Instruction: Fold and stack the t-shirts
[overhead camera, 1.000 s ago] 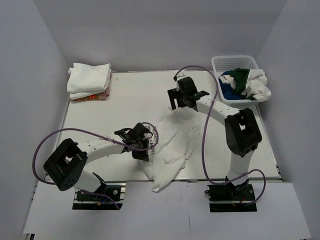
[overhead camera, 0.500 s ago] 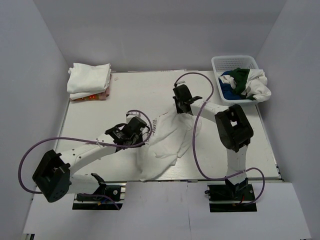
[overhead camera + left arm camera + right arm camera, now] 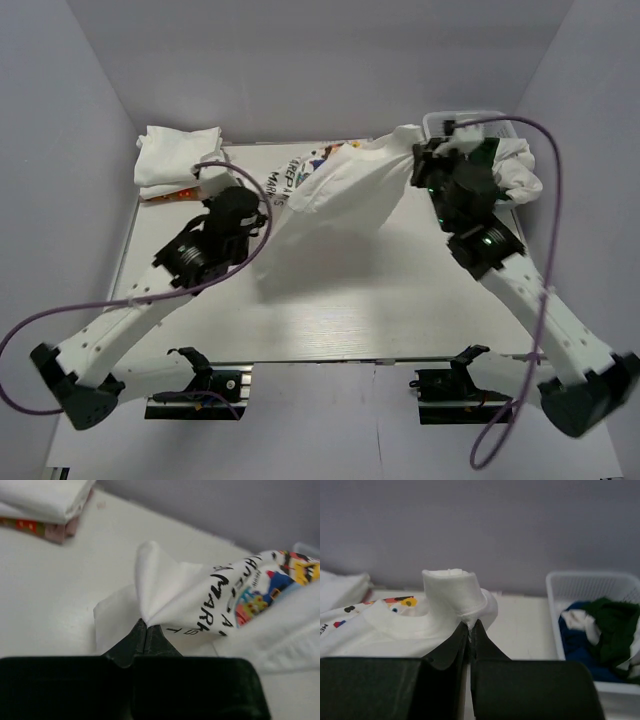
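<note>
White printed t-shirt stretches between left fingers and right fingers.

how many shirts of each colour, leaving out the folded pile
white: 2, the printed shirt and a plain shirt
blue: 1, the blue shirt
green: 1, the green shirt
total: 4

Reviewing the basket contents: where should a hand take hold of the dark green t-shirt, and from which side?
Probably its raised crumpled fold, from straight above. The dark green t-shirt lies heaped on top of the blue t-shirt inside the basket, whose lattice walls would likely block a sideways approach.
</note>
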You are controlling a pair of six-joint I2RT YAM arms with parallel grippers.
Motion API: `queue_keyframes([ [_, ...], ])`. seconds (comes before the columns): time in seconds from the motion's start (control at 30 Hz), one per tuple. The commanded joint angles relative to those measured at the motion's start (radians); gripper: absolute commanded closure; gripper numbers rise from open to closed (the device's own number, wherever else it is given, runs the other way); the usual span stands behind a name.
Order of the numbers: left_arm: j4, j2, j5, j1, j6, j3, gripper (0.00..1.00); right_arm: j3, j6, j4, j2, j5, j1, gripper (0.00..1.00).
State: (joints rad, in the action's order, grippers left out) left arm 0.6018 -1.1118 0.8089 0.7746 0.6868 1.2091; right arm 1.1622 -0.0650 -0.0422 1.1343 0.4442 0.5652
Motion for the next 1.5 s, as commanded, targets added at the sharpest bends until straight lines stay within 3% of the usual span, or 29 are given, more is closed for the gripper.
queue_keyframes([
  [0.0,-0.143,0.153,0.092,0.005,-0.162,0.043,1.0,-0.026,0.092,-0.087,-0.164,0.002,-0.005,1.0],
  [0.17,-0.25,0.352,0.062,0.005,-0.282,0.053,1.0,0.019,0.139,-0.067,-0.349,0.021,-0.002,1.0],
  [0.37,-0.242,0.376,0.041,-0.005,-0.319,0.064,1.0,0.062,0.128,-0.025,-0.367,0.039,-0.004,1.0],
  [0.63,-0.189,0.17,0.101,-0.014,-0.276,0.076,1.0,0.051,-0.028,0.12,-0.145,0.307,-0.021,1.0],
  [0.7,-0.137,0.046,0.119,-0.023,-0.201,0.066,1.0,0.03,-0.111,0.158,-0.032,0.301,-0.06,1.0],
  [0.8,-0.086,-0.166,0.11,-0.086,-0.129,0.05,1.0,-0.035,-0.203,0.17,0.124,0.173,-0.12,1.0],
  [0.83,-0.086,-0.227,0.046,-0.11,-0.128,0.04,1.0,-0.051,-0.22,0.169,0.199,0.083,-0.148,1.0],
  [0.9,-0.065,-0.357,-0.003,-0.194,-0.095,0.075,0.9,-0.035,-0.246,0.198,0.359,-0.008,-0.194,1.0],
  [0.93,-0.044,-0.493,-0.075,-0.222,-0.095,0.145,0.65,0.031,-0.248,0.215,0.396,-0.016,-0.224,0.85],
  [1.0,0.06,-0.622,-0.108,-0.284,-0.095,0.248,0.28,0.094,-0.24,0.314,0.506,-0.021,-0.234,0.46],
  [1.03,0.109,-0.681,-0.108,-0.297,-0.095,0.374,0.0,0.152,-0.24,0.343,0.522,-0.016,-0.241,0.27],
  [1.07,0.154,-0.774,-0.108,-0.31,-0.084,0.435,0.0,0.196,-0.243,0.369,0.539,-0.012,-0.243,0.1],
  [1.13,0.255,-0.827,-0.108,-0.334,-0.07,0.57,0.0,0.212,-0.233,0.398,0.535,0.002,-0.238,0.1],
  [1.2,0.268,-0.813,-0.134,-0.343,-0.07,0.589,0.0,0.162,-0.226,0.374,0.495,-0.01,-0.237,0.1],
  [1.37,0.198,-0.607,-0.237,-0.324,-0.07,0.358,0.0,0.0,-0.216,0.335,0.34,-0.117,-0.222,0.1],
  [1.47,0.124,-0.449,-0.406,-0.314,-0.07,0.14,0.0,-0.073,-0.249,0.35,0.272,-0.122,-0.214,0.1],
])
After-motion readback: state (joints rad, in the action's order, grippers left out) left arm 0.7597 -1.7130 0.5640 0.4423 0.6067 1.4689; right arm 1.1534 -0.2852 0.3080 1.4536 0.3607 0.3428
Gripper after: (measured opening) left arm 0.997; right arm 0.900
